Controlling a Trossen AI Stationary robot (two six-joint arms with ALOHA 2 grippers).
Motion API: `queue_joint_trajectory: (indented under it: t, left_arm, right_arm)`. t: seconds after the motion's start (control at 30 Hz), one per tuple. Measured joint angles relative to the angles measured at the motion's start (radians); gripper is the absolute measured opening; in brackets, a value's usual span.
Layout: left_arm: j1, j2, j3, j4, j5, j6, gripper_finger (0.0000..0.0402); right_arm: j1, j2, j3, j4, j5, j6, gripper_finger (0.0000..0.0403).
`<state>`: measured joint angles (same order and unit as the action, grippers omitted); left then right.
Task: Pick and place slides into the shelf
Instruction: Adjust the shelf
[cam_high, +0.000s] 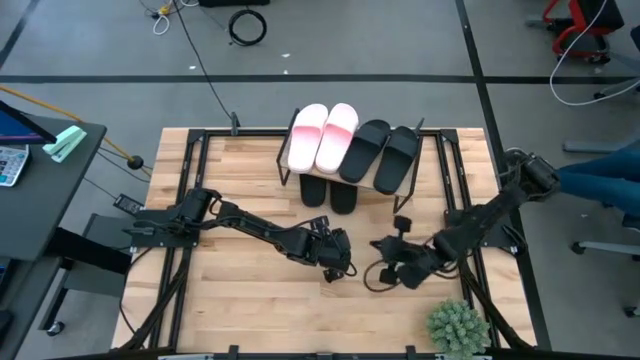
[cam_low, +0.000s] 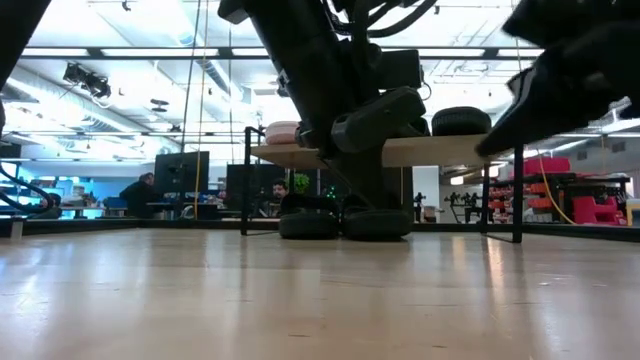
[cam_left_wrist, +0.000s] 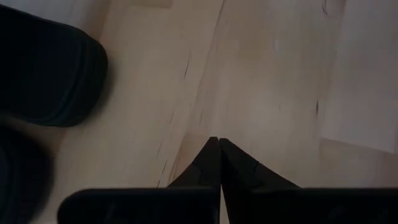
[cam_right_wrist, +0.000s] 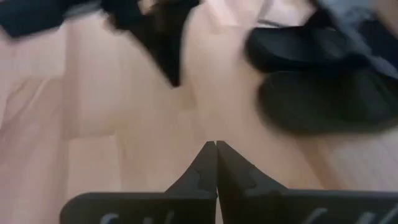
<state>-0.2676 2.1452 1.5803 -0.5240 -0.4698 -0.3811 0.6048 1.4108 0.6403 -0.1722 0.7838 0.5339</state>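
All six slip-on slides sit on or under the small black-framed shelf with the slanted wooden board (cam_high: 425, 150) at twelve o'clock on the wooden counter (cam_high: 250, 300). The two light pink slides (cam_high: 322, 135) and two black slides (cam_high: 382, 155) lie on top; two more black slides (cam_high: 330, 192) lie beneath, so the job looks finished.

The left end effector (cam_high: 338, 262) and right end effector (cam_high: 392, 272) hover near the counter's centre, each pinched tight on nothing.

The risk is a collision: the two tips sit near each other (just at six o'clock of the shelf), so a careless retreat could clip the frame or one another and jolt a slide off the slanted board.

The low view shows the lower pair resting level under the board; the high view alone shows the gap between the arms.
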Motion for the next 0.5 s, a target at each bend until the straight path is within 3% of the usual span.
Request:
queue_joint_trajectory:
  t: [0.37,0.5]
  left_arm:
    - [0.002,0.000,0.000,0.000,0.000,0.026,0.0004]
    - [0.002,0.000,0.000,0.002,0.000,0.027,0.0013]
  right_arm:
    - [0.079,-0.103,0.000,-0.471,0.209,0.509,0.0000]
    - [0.059,-0.132,0.000,-0.559,0.214,0.543,0.0000]
